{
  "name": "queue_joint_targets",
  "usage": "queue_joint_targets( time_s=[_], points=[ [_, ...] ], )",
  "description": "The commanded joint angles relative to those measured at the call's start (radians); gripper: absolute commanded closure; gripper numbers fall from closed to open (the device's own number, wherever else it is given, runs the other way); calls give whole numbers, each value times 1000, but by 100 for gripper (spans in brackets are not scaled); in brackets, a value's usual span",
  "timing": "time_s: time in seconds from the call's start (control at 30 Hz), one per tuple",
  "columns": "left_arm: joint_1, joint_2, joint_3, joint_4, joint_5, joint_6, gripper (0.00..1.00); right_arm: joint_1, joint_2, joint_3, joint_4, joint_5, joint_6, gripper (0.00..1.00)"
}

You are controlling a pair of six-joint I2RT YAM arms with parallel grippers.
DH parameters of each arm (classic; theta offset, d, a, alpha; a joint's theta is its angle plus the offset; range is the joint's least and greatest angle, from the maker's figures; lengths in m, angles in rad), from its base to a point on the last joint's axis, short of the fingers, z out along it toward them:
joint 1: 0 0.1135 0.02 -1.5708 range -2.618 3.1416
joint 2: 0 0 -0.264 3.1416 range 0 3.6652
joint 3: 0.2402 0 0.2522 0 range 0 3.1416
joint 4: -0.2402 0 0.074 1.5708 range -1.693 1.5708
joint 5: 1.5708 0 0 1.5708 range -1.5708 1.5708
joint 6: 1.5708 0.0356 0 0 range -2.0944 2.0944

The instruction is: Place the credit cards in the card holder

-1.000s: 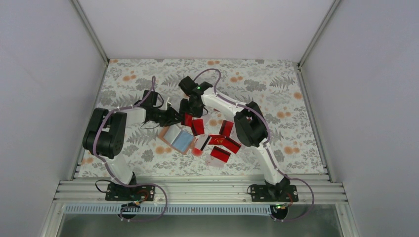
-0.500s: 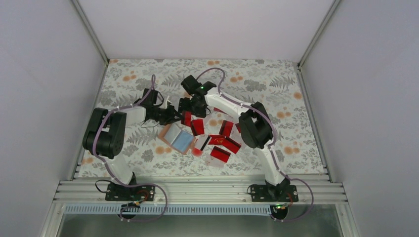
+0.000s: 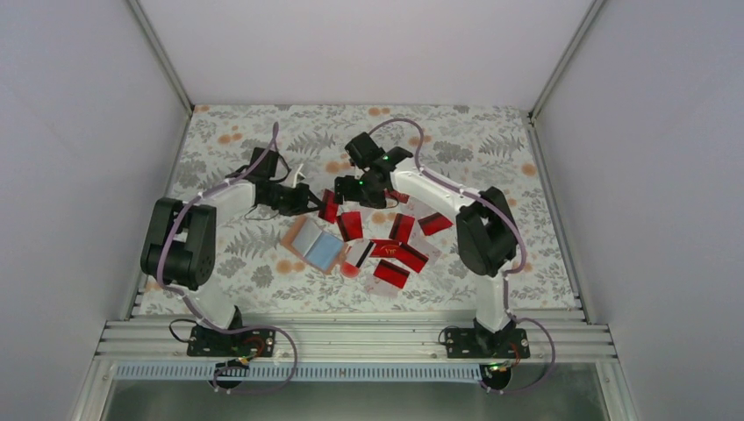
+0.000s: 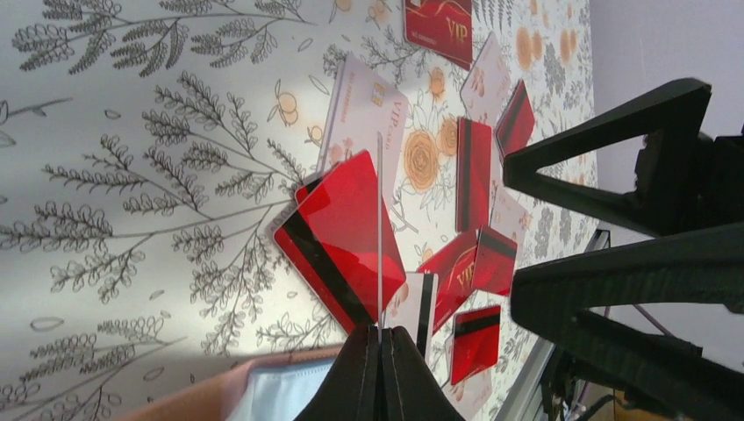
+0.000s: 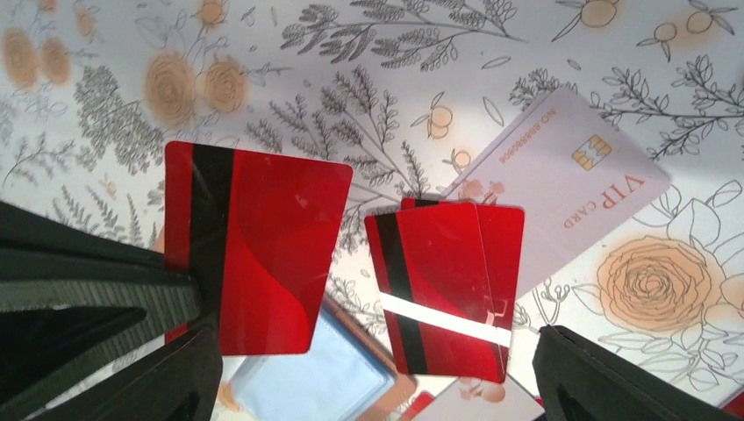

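One open card holder (image 3: pixel 316 247) lay blue side up on the surface (image 3: pixel 491 158), amid roughly eight red credit cards (image 3: pixel 399 254) and a few pale ones. The left end effector (image 4: pixel 380 340) was clamped on one red card (image 5: pixel 254 250), just beyond the holder. The right end effector (image 5: pixel 377 346) hung beside it, spread wide and holding nothing.
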Motion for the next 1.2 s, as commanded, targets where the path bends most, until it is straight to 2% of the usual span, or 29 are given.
queue_joint_targets(
  time_s=[0.0, 0.23, 0.47, 0.8, 0.97, 1.17],
  points=[
    [8, -46, 25, -119, -13, 78, 98, -8, -75, -74, 66, -86, -129, 10],
    [7, -111, 19, -251, -147, 140, 98, -4, -154, -178, 135, -302, -267, 14],
    [7, -168, 2, -333, -247, 155, 98, 21, -175, -279, 169, -435, -341, 22],
    [6, -218, -83, -337, -274, 120, 98, 132, -175, -403, 239, -626, -528, 27],
    [6, -223, -111, -346, -306, 112, 98, 194, -143, -430, 275, -595, -552, 35],
    [6, -232, -138, -333, -333, 80, 98, 286, -92, -402, 298, -475, -573, 36]
  ],
)
